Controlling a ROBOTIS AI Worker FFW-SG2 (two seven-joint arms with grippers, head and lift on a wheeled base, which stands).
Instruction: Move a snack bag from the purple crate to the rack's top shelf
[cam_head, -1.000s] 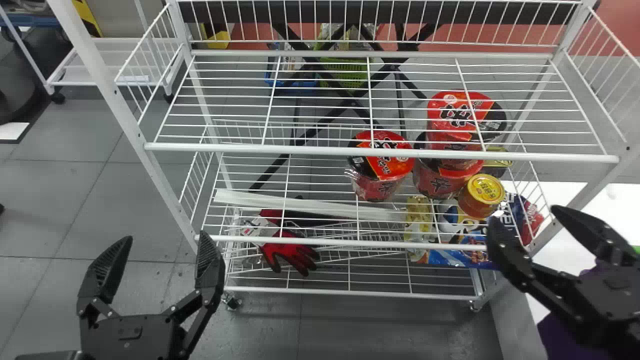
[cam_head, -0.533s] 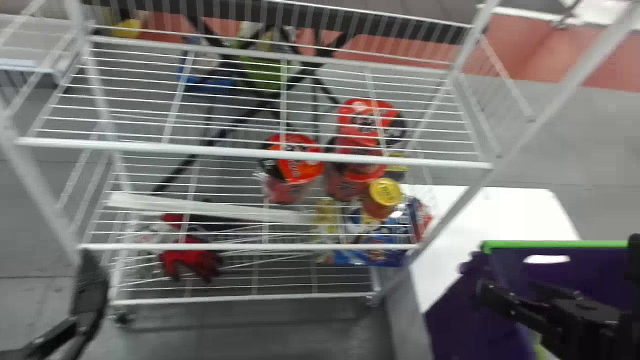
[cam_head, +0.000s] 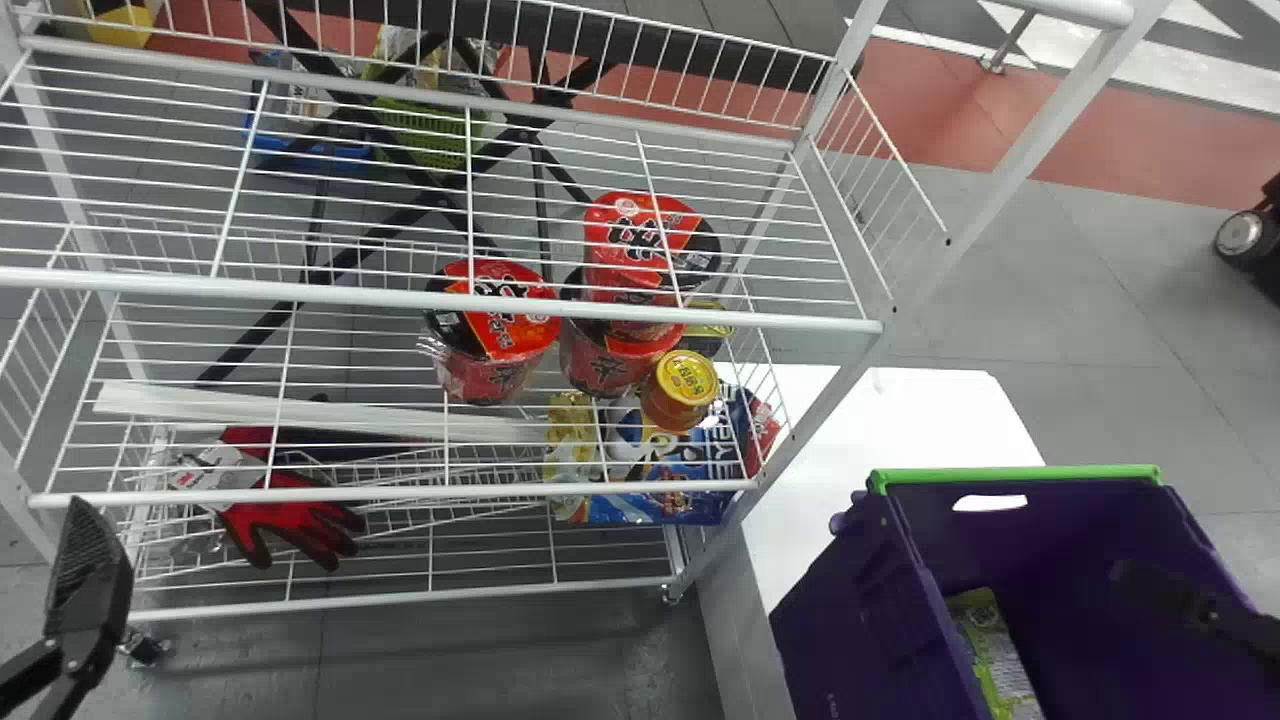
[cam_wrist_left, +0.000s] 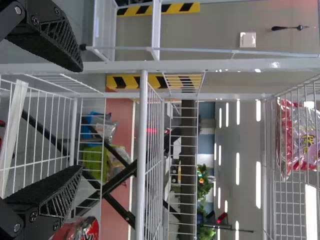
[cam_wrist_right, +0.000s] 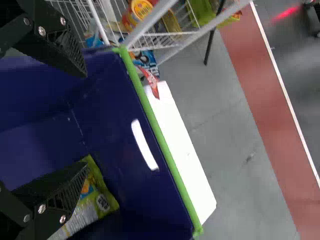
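Observation:
At the left edge of the head view, part of my left gripper (cam_head: 85, 590) appears in front of the rack; in its wrist view the left gripper (cam_wrist_left: 81, 117) is open with nothing held. My right gripper (cam_head: 1190, 600), dark against the purple crate (cam_head: 1015, 473), is over the crate's inside. The right gripper (cam_wrist_right: 86, 120) stands open in its wrist view. One finger overlaps the green and yellow snack bag (cam_wrist_right: 102, 202) there; contact cannot be told. That snack bag (cam_head: 1000, 650) lies against the crate's left wall. A high rack shelf (cam_wrist_left: 290, 220) carries a red, clear-wrapped bag (cam_wrist_left: 302, 135).
White wire shelves (cam_head: 440, 297) stand left of the crate, with red noodle cups (cam_head: 500, 330), a yellow-lidded jar (cam_head: 680, 390) and red gloves (cam_head: 290, 520) lower down. The crate rests on a white table (cam_head: 900, 410). A rack post (cam_head: 960, 220) rises between shelves and crate.
The head view has swung right, so the rack and left gripper sit farther left and the crate has come into sight. My right gripper has moved from beside the rack's right post to over the crate.

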